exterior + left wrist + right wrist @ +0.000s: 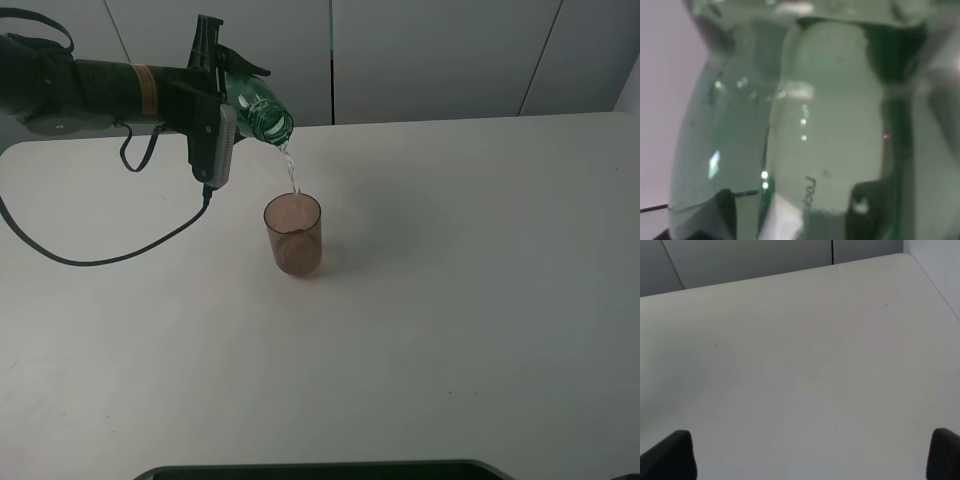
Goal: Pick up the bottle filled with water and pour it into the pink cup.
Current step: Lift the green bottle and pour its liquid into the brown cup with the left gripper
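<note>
At the left, the left gripper (222,85) is clamped across the body of the tall transparent green plastic bottle (262,112), tilted neck-down above the white table (480,300); a thin stream of clear water (290,172) falls into the small translucent brownish-pink plastic cup (293,235) standing just below; the bottle looks light, smooth and squeezable, best held mid-body, firmly but not crushingly; the right gripper (807,460) gapes wide, empty.
</note>
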Controlling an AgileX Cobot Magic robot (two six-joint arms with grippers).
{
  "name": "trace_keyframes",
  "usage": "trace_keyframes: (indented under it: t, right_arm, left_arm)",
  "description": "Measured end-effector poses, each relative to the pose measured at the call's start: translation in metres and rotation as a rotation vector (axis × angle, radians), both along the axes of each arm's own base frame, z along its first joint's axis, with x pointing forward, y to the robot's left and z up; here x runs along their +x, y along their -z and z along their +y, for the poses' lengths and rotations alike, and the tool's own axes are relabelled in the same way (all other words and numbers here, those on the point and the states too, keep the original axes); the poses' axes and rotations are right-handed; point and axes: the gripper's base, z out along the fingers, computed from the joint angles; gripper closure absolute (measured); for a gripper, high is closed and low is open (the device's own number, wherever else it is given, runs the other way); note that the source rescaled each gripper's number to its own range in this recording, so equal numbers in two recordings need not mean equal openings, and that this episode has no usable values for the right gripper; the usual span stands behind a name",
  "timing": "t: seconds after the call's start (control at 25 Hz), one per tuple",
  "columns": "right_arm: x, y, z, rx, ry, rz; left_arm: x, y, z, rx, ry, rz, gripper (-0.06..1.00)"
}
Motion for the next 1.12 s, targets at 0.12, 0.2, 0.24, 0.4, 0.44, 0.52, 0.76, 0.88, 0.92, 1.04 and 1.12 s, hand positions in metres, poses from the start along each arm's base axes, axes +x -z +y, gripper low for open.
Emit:
trace_keyframes:
  t: [0.12,0.2,0.24,0.4,0.44,0.52,0.76,0.88,0.92,1.04,1.12]
  right_arm:
    - [0.0000,0.0000,0.0000,0.000,0.000,0.000]
    - [0.0000,0.0000,0.0000,0.000,0.000,0.000]
    - [0.0000,0.0000,0.0000,0.000,0.000,0.000]
    - [0.0000,0.0000,0.0000,0.000,0.000,0.000]
    - [0.0000,0.0000,0.0000,0.000,0.000,0.000]
    - [0.0000,0.0000,0.0000,0.000,0.000,0.000]
    - [0.0000,0.0000,0.0000,0.000,0.000,0.000]
    - [0.0000,0.0000,0.0000,0.000,0.000,0.000]
    - [0.0000,0.0000,0.0000,0.000,0.000,0.000]
    - [0.0000,0.0000,0.0000,0.000,0.000,0.000]
    - [0.0000,0.0000,0.0000,0.000,0.000,0.000]
  left_arm:
    - [0.0000,0.0000,0.0000,0.000,0.000,0.000,0.94]
    - [0.0000,0.0000,0.0000,0.001,0.001,-0.002,0.94]
    - [0.0000,0.0000,0.0000,0.001,0.001,-0.002,0.94]
    - [0.0000,0.0000,0.0000,0.005,0.003,-0.008,0.94]
    - [0.0000,0.0000,0.0000,0.006,0.004,-0.009,0.94]
    - [-0.0001,-0.0001,-0.0001,0.007,0.007,-0.013,0.94]
    - [-0.0001,-0.0001,-0.0001,0.007,0.007,-0.013,0.94]
    - [0.0000,-0.0002,-0.0001,0.008,0.007,-0.015,0.94]
    - [0.0000,-0.0002,-0.0001,0.008,0.007,-0.015,0.94]
    - [0.0001,-0.0001,0.0000,0.011,0.007,-0.017,0.94]
    - [0.0002,-0.0001,0.0001,0.009,0.005,-0.016,0.94]
